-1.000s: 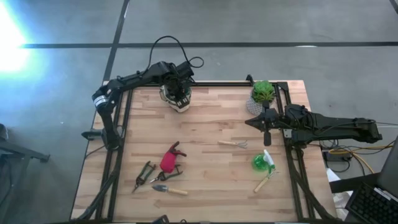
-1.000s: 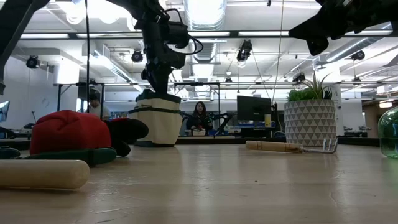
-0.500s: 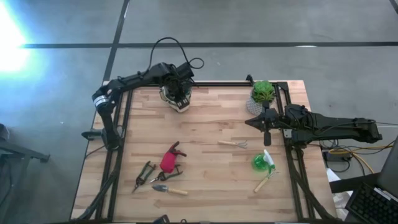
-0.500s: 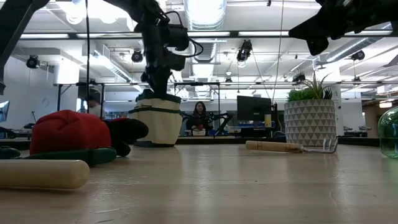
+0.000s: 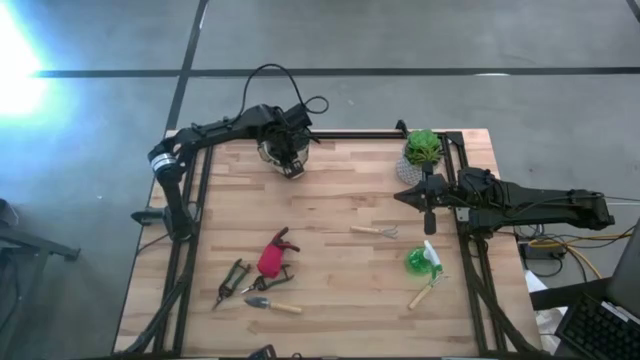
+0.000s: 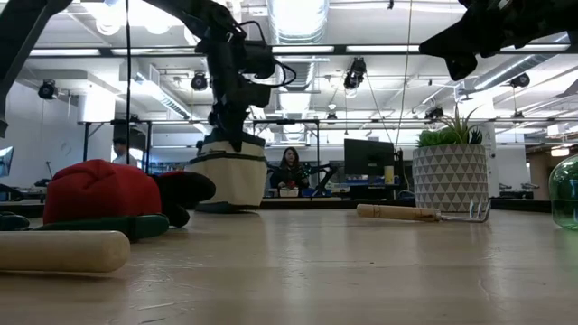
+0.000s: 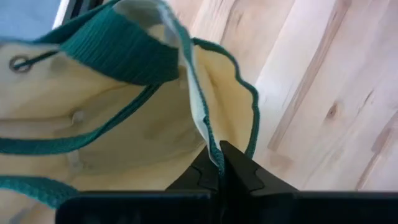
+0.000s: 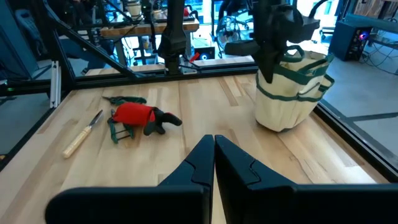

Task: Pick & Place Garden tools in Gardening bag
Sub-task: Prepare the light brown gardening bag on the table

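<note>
The gardening bag (image 5: 286, 157) is found near the far edge of the bench, toward its far left corner, and its rim is pinched between the closed fingers of the left gripper (image 7: 219, 163), which is seen directly above it in the high view; in the low view the bag seems to be tilted a little, perhaps partly lifted on one side. The right gripper (image 5: 429, 222) is clenched on nothing and is held above the right side of the bench, beside the potted plant (image 5: 422, 150). The garden tools are all lying well apart from the bag: the red-and-black piece (image 5: 272, 256), the pruners (image 5: 232, 282) and the trowel (image 5: 272, 304) are grouped near the front left, while a fork (image 5: 375, 231), the green spray bottle (image 5: 420, 262) and another wooden-handled tool (image 5: 424, 293) are placed toward the right edge, nearer to the right arm. The long axis of the fork runs across the bench, left to right. Between the bag and the tools a wide bare area of the bench is left, so it is judged that the bag can be drawn toward the middle without anything being touched.
</note>
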Motion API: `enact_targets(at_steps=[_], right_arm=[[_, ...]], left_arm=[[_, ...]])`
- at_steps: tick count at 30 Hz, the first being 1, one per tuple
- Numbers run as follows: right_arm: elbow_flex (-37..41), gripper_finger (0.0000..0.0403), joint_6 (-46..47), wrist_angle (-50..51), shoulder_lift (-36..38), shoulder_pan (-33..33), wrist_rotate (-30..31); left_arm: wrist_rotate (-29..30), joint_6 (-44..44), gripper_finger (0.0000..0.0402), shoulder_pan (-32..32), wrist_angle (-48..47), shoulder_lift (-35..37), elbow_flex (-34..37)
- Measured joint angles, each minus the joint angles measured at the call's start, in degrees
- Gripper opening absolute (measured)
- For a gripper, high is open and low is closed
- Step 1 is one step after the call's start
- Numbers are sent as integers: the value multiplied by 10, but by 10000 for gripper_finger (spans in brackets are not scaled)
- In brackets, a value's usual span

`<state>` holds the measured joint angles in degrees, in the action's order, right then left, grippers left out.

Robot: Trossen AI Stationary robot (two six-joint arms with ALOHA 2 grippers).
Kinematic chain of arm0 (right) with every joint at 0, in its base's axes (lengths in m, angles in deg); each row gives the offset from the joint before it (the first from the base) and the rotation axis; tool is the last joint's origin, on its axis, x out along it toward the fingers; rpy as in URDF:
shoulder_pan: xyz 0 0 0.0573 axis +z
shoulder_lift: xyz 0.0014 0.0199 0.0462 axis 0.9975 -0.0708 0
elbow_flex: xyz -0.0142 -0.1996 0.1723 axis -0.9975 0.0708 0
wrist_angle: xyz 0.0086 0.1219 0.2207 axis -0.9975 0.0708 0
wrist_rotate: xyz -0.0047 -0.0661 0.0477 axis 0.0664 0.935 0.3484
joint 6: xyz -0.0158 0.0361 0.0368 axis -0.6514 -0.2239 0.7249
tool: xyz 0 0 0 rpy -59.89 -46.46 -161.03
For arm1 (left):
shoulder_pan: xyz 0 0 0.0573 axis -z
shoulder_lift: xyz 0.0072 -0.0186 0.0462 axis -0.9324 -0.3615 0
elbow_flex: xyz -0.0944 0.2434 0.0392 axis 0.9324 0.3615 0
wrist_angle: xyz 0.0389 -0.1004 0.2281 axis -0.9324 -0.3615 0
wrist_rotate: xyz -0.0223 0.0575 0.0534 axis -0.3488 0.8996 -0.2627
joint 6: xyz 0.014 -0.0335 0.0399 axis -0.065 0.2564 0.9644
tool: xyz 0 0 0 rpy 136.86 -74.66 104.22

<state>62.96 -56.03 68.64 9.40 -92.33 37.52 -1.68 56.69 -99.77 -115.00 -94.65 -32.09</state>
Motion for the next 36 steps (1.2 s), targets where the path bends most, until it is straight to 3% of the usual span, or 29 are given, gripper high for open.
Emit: enact_targets(at_steps=[12, 23, 36], right_arm=[[0, 8, 0, 0, 0, 0, 0], [0, 8, 0, 0, 0, 0, 0], [0, 8, 0, 0, 0, 0, 0]], left_arm=[[-117, -13, 2, 22, 8, 0, 0], [-117, -55, 1, 115, 7, 0, 0], [-78, -103, 1, 277, 43, 0, 0]])
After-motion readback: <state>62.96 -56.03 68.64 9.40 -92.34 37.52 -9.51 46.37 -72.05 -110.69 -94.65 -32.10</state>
